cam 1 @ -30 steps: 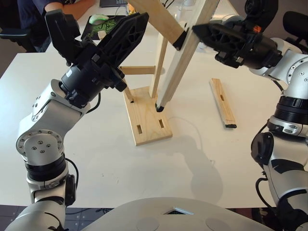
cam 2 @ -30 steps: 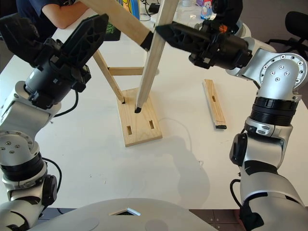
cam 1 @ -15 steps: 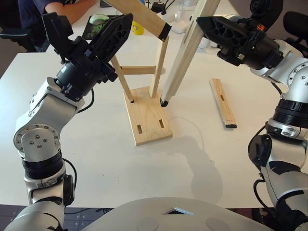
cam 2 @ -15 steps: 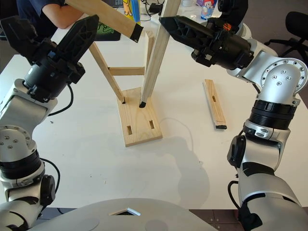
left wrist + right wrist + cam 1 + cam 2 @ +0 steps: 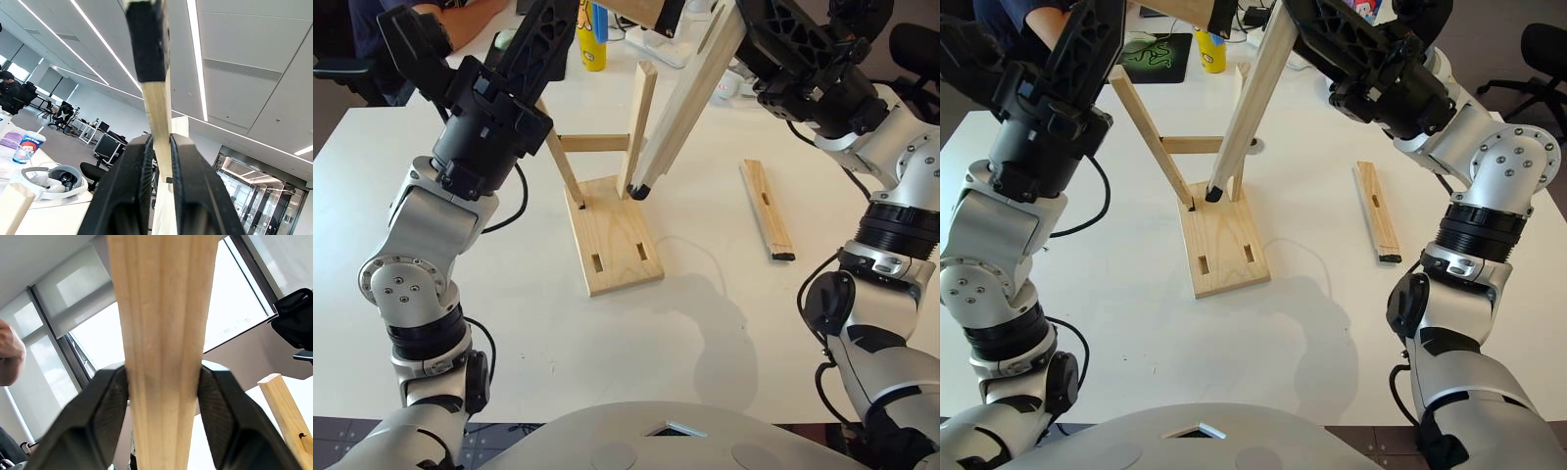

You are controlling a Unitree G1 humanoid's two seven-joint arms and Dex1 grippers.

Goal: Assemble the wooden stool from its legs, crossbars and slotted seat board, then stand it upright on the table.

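Stool leg [image 5: 1246, 103] — clamped in right gripper [image 5: 164, 401], in the air above seat board [image 5: 1224, 250].

Open office: desks [image 5: 84, 131], strip lights [image 5: 195, 49]

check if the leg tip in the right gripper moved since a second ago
Yes. The tip of the held leg moved away from the robot over the seat board, to its far edge beside the standing leg.
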